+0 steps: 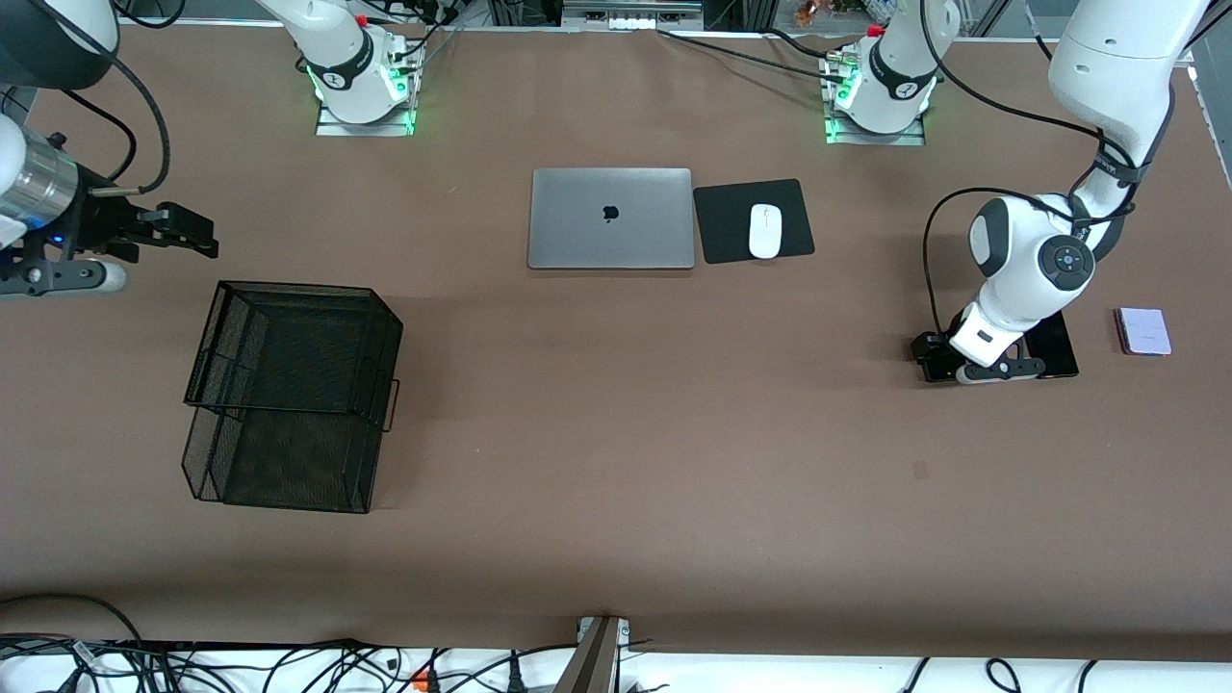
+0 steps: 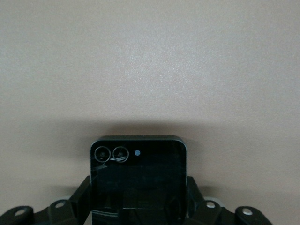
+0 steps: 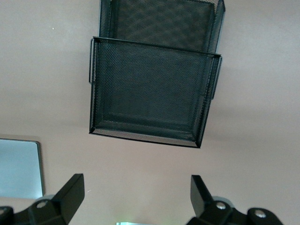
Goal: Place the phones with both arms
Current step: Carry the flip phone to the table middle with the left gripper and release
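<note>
Black phone (image 2: 138, 180): small, squarish, flat on the tabletop (image 1: 616, 433) toward the left arm's end; between the left end effector's fingers, apparently gripped.
Handling: stiff and thin, probably light; glossy glass face, likely slippery and easy to scratch; best taken across the two long edges, low and square, no pressure on the lenses.
Slab (image 1: 1054, 345): long, black, flat under the left arm's wrist, mostly hidden.
Lavender phone (image 1: 1142, 331): small, squarish, flat on the tabletop just beside the slab, untouched.
Left end effector (image 2: 139, 206): down at the tabletop, fingers (image 2: 79, 199) pressed to the black phone's sides.
Right end effector (image 3: 137, 192): wide open, empty, hovering over bare tabletop near the basket; waiting.
Basket (image 1: 289, 395): black wire mesh, two tiers, toward the right arm's end; likely target, nothing seen in it.
Left wrist view only: phone's twin lenses and finger contact, hidden by the arm in front view.
Front view only: slab, lavender phone, mouse (image 1: 765, 231) on its pad.
Right wrist view only: basket's mesh floor, seen from above.
</note>
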{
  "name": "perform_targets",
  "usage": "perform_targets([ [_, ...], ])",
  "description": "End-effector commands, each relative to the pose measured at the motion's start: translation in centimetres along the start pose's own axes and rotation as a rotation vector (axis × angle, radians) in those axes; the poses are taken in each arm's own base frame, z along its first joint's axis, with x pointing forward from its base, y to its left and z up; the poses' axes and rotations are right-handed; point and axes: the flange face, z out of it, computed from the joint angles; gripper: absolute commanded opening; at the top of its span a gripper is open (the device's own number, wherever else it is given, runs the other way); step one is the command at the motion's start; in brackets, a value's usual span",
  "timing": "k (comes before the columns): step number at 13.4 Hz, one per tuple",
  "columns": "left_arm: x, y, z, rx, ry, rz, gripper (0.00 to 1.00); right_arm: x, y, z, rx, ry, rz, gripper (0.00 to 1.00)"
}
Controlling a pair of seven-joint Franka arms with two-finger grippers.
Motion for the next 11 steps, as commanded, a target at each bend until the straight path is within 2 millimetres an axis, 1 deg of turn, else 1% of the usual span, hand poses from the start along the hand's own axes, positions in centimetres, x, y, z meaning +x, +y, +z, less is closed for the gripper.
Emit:
perform_targets([
  [1,1.5,0.6,-2.0,-0.013,-0.009,-0.005,0.39,0.7,-0.6,0.4,0.009,0.015,-0.005,1.0],
  [2,3.0,1.1,-4.2,-0.012,-0.035,0.005,0.37,0.6,-0.5,0.1,-0.01,0.027,-0.009,1.0],
  [3,4.6,3.2,-6.5,-0.022,-0.079,0.035,0.37,0.6,-0.4,0.0,-0.015,0.036,-0.009,1.0],
  [4,6.2,6.0,-8.9,-0.035,-0.105,0.066,0.37,0.7,-0.3,-0.1,-0.017,0.05,-0.008,1.0],
  [5,7.0,10.3,-10.5,-0.058,-0.119,0.089,0.38,0.6,-0.3,-0.3,-0.018,0.051,-0.008,1.0],
  [6,7.0,15.2,-10.8,-0.083,-0.114,0.093,0.38,0.7,-0.3,-0.1,-0.017,0.047,-0.006,1.0],
  [7,6.7,20.4,-10.8,-0.104,-0.113,0.088,0.36,0.8,-0.3,-0.1,-0.017,0.051,-0.006,1.0],
  [9,4.9,31.0,-8.7,-0.121,-0.132,0.079,0.36,1.1,-0.3,0.1,-0.02,0.068,-0.005,1.0],
  [10,3.7,35.9,-7.7,-0.128,-0.137,0.079,0.36,1.1,-0.3,0.1,-0.034,0.071,-0.009,1.0],
  [11,1.8,41.2,-6.2,-0.137,-0.147,0.075,0.36,1.3,-1.0,0.2,-0.046,0.08,-0.024,1.0],
])
